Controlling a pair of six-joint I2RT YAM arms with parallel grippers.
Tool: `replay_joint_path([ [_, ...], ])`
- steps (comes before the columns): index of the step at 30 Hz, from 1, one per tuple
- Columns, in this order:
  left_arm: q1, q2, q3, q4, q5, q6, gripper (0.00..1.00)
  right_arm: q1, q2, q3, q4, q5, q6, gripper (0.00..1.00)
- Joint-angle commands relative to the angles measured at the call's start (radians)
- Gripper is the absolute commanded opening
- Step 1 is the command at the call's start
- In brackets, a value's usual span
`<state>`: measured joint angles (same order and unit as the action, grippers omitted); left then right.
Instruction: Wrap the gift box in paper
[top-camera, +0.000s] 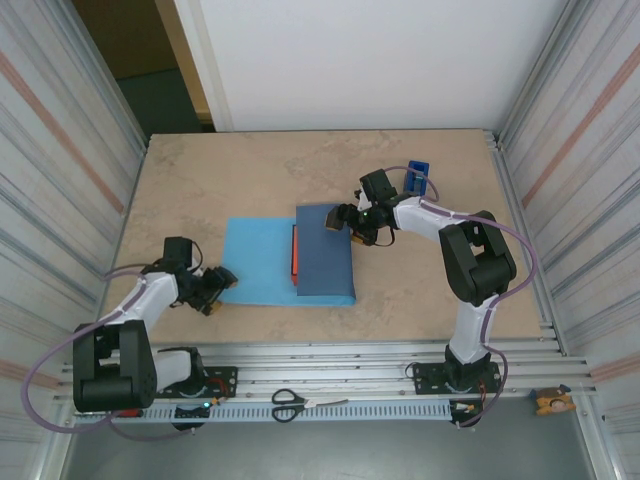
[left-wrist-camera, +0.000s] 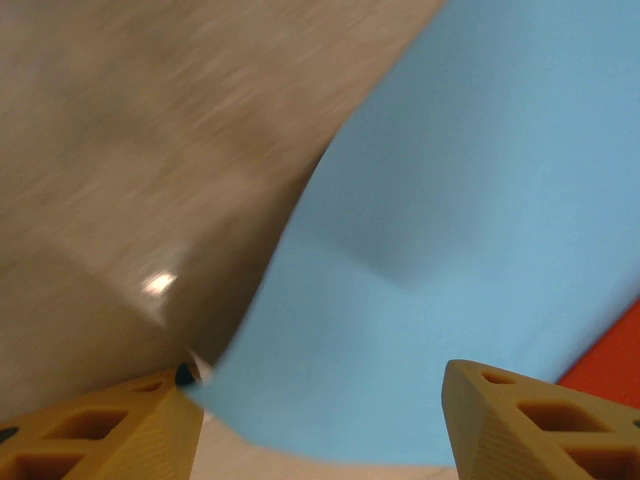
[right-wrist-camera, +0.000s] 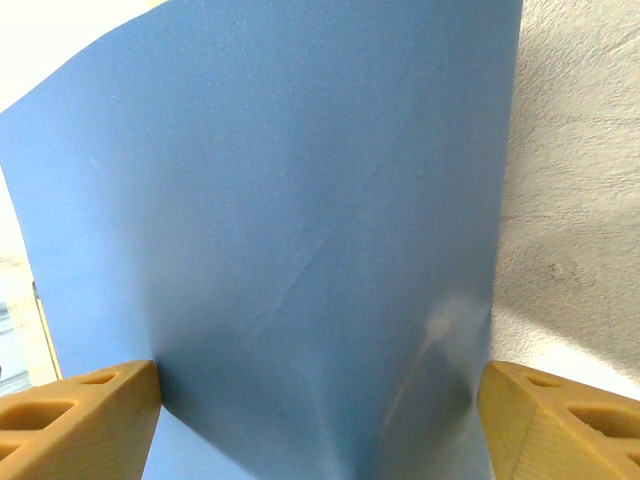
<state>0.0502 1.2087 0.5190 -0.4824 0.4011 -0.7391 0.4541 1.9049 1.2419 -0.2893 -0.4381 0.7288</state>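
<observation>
The paper (top-camera: 255, 262) lies mid-table, light blue face up on the left. Its darker flap (top-camera: 326, 255) is folded over the gift box, of which an orange strip (top-camera: 295, 252) shows beside the flap. My left gripper (top-camera: 215, 290) sits at the sheet's near left corner. In the left wrist view its fingers (left-wrist-camera: 320, 400) stand apart with the raised paper corner (left-wrist-camera: 430, 250) between them, and a bit of the orange gift box (left-wrist-camera: 612, 350) shows at the right. My right gripper (top-camera: 345, 223) is over the flap's far right corner, open, its fingers (right-wrist-camera: 320, 385) straddling the dark blue paper (right-wrist-camera: 280, 220).
A small blue tape dispenser (top-camera: 417, 180) stands behind the right gripper. Scissors (top-camera: 295, 403) lie on the rail at the near edge, and a small yellow object (top-camera: 552, 402) sits at the near right. Corrugated walls close in both sides.
</observation>
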Motion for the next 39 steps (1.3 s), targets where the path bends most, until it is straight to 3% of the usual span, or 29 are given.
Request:
replay_joint_path([
  [1,-0.004,0.004,0.020,0.135,0.032,0.019,0.64,0.017,0.044,-0.025,-0.131,0.061,-0.014,0.81],
  [8,-0.002,0.032,0.010,0.215,0.046,0.022,0.64,0.017,0.047,-0.027,-0.128,0.059,-0.015,0.81],
  [13,0.001,0.101,0.044,0.323,0.157,0.058,0.66,0.016,0.047,-0.030,-0.127,0.059,-0.014,0.81],
  [18,0.022,0.216,0.136,0.292,0.244,0.137,0.67,0.017,0.047,-0.029,-0.128,0.059,-0.017,0.80],
  [24,0.095,0.402,0.246,0.251,0.456,0.208,0.64,0.017,0.046,-0.030,-0.126,0.057,-0.016,0.80],
  [26,0.098,0.450,0.294,0.177,0.464,0.257,0.62,0.015,0.044,-0.029,-0.129,0.057,-0.018,0.80],
  [39,0.085,0.493,0.288,0.105,0.471,0.309,0.55,0.012,0.042,-0.030,-0.130,0.053,-0.020,0.80],
])
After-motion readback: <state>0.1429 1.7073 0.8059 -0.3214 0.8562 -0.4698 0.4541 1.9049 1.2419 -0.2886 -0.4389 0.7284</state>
